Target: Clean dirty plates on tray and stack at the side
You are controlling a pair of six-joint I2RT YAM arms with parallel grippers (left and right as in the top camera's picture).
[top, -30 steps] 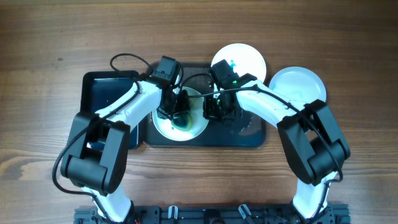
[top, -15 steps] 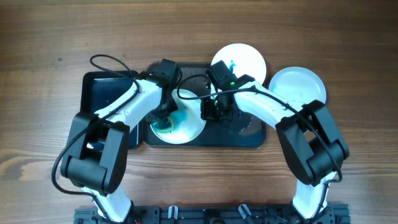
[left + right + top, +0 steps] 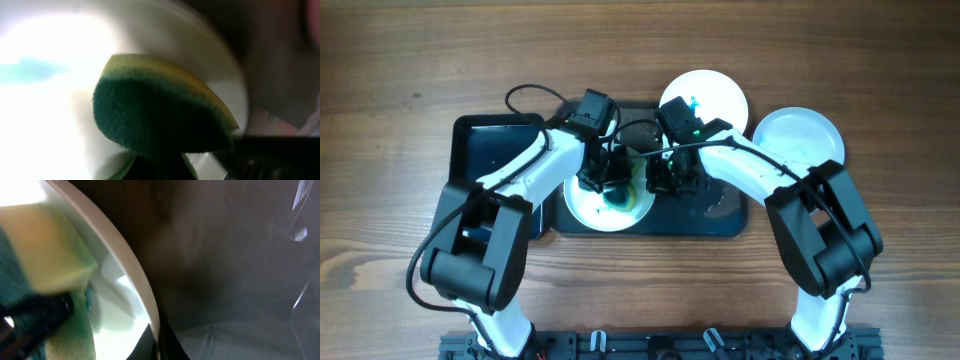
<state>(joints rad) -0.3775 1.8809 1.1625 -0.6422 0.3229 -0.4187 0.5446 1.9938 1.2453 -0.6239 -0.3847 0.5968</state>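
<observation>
Left hand (image 3: pixel 608 172), clamped on the sponge (image 3: pixel 160 120), has swept back to the centre of the plate (image 3: pixel 582 208) on the tray (image 3: pixel 725 225). Right hand (image 3: pixel 670 180) pinches its rim. Some blue-green streak (image 3: pixel 618 200) remains, so wiping seems not finished.

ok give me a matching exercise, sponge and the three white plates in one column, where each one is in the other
Things
1. yellow-and-green sponge
2. round white plate with the big green smear
3. round white plate with a small blue-green mark
4. round white plate with no mark showing

Places
a. on the large dark rectangular tray
b. on the wooden table, right of the tray
c. pinched in the left fingers
d. at the tray's far right corner

Pairs: 1-c, 2-a, 3-d, 4-b
</observation>
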